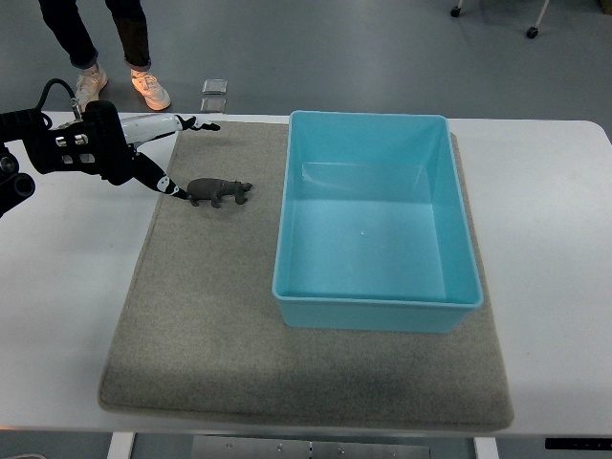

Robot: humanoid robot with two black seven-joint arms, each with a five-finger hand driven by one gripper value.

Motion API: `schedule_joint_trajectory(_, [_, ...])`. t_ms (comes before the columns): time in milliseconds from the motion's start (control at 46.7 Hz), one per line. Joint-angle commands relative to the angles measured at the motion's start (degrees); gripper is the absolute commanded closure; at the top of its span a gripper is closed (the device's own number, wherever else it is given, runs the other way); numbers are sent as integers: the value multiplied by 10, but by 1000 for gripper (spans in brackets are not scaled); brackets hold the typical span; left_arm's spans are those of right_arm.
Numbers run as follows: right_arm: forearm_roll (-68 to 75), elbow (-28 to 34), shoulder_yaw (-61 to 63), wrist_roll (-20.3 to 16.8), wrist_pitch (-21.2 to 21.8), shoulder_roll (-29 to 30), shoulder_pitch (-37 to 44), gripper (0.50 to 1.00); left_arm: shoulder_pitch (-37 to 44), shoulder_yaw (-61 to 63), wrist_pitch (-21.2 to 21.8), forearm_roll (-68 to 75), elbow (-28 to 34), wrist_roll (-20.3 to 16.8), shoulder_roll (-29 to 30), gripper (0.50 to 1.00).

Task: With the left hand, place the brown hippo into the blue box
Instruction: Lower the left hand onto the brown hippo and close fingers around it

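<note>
A small brown hippo figure (219, 191) stands on the grey felt mat (210, 316), left of the blue box (375, 301). The box is open on top with nothing in it. My left hand (182, 153) comes in from the left edge, its fingers spread and holding nothing. One fingertip (176, 191) is close beside the hippo's rear end; another (206, 125) points right, above and behind the figure. The right arm does not show.
The mat lies on a white table (545, 220). A person's legs and white shoes (150, 89) stand on the floor beyond the table's far left corner. A small clear object (214, 94) lies on the floor there.
</note>
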Motion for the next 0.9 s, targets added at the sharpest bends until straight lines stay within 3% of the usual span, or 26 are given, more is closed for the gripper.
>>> schedule_joint_trajectory(0, [1, 0, 0, 0, 0, 0, 0, 564, -2, 13, 8, 20, 17, 1, -14, 527])
schedule_joint_trajectory(150, [0, 0, 0, 0, 0, 0, 1, 564, -1, 17, 22, 48, 57, 3, -53, 527])
schedule_joint_trajectory(492, [0, 0, 0, 0, 0, 0, 0, 564, -2, 18, 23, 48, 61, 5, -70, 531])
schedule_joint_trajectory(642, [0, 0, 0, 0, 0, 0, 1, 564, -2, 19, 20, 49, 61, 7, -71, 638])
schedule_joint_trajectory(878, [0, 0, 0, 1, 0, 0, 0, 564, -5, 24, 17, 50, 59, 7, -70, 724])
